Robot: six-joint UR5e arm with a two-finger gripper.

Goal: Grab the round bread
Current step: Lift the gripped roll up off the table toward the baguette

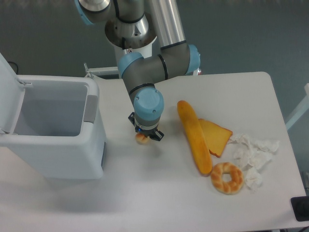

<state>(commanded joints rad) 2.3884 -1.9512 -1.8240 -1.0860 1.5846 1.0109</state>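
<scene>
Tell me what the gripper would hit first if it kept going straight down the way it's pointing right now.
The round bread. The gripper points down at the table with the bun right under its fingers, apparently already between them, though the wrist hides the contact. Below the bun is only the tabletop.

White table (145, 193) with rounded corners sat on a dark grey-blue floor (251, 34). Open white bin (53, 145) stood on the table's left side, lid (7, 92) tipped up. Even, soft light, faint shadows. Small black object (300, 209) was at the lower right edge.
</scene>
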